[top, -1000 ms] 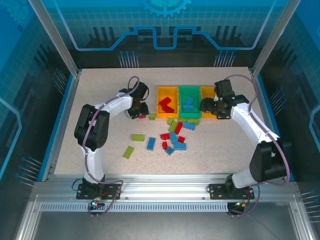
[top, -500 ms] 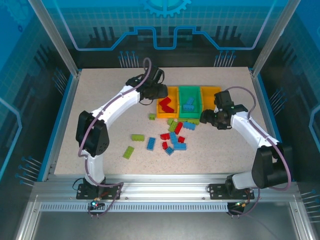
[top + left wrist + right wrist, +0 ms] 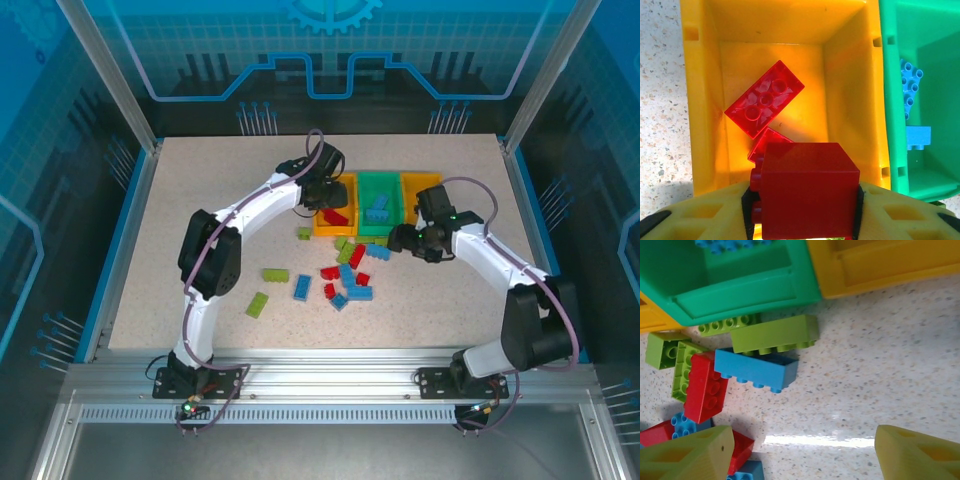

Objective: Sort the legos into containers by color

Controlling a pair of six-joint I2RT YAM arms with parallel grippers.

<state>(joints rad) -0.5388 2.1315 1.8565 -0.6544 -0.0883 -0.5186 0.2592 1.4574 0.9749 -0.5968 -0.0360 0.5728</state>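
Over the left bin (image 3: 700,100), the left pincer (image 3: 805,210) is letting go of a red brick (image 3: 805,185) above two reds (image 3: 765,97) lying inside: the drop step. Next, let it fall squarely within the walls. Right of that bin, the right pincer (image 3: 805,450) gapes empty over loose bricks (image 3: 757,370).

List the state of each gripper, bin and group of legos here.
Left gripper: letting go of red brick, above left bin.
Right gripper: open, empty, over loose legos.
Left bin: holds two red legos.
Green bin: holds blue legos.
Right bin: contents unclear.
Loose legos: mixed colors on table.
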